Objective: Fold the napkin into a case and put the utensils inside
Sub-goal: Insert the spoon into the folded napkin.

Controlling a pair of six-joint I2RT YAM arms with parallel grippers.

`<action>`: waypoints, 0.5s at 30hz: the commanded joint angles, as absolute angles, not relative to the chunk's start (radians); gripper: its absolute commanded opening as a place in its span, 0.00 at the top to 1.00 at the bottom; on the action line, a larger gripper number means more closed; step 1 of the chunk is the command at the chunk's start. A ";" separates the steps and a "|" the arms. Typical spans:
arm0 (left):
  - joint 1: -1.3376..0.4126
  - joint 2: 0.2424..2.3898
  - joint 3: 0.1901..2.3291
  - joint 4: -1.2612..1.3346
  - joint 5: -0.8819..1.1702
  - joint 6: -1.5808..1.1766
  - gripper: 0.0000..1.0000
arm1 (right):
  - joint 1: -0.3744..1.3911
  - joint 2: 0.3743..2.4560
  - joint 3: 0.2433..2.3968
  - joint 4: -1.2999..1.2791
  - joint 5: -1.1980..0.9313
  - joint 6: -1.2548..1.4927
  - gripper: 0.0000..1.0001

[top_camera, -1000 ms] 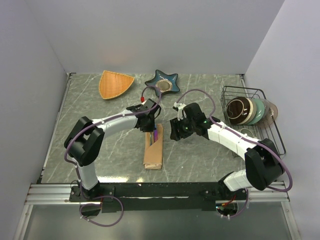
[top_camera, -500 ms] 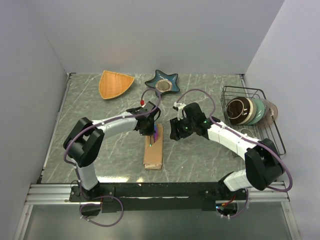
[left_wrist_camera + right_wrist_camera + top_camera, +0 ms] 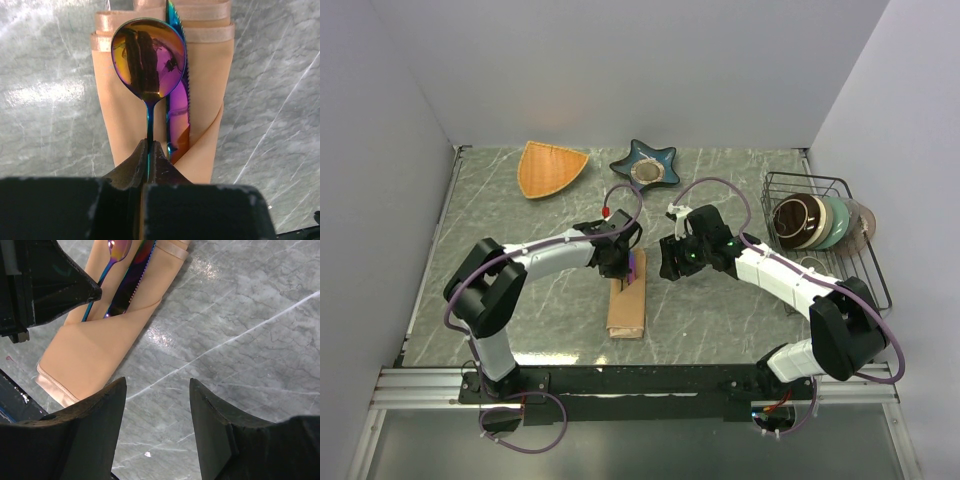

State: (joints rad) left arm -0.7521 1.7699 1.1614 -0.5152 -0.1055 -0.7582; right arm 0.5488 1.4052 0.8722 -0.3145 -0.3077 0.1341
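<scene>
1. The spoon (image 3: 148,57) is looking slim, stiff and slick; I judge its thin handle the best hold, where the left gripper (image 3: 149,146) is clamping it.
2. It is gleaming purple-gold over the folded peach napkin (image 3: 210,90), beside the serrated knife (image 3: 177,100), frame centre.
3. The right gripper (image 3: 156,392) is hovering empty, jaws apart.

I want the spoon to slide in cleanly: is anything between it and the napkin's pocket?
Nothing visible. The left gripper holds the spoon over the napkin, beside the knife already tucked in the fold; the right gripper stands open, off to the side.
</scene>
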 commanded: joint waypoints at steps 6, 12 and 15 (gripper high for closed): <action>-0.761 1.732 1.132 -0.505 -0.107 -0.799 0.85 | 0.538 1.393 0.881 -0.284 -0.298 0.141 0.38; -0.761 1.730 1.195 -0.523 -0.107 -0.776 0.60 | 0.538 1.387 0.894 -0.301 -0.295 0.129 0.35; -0.756 1.715 1.276 -0.554 -0.121 -0.732 0.56 | 0.537 1.371 0.923 -0.331 -0.287 0.103 0.33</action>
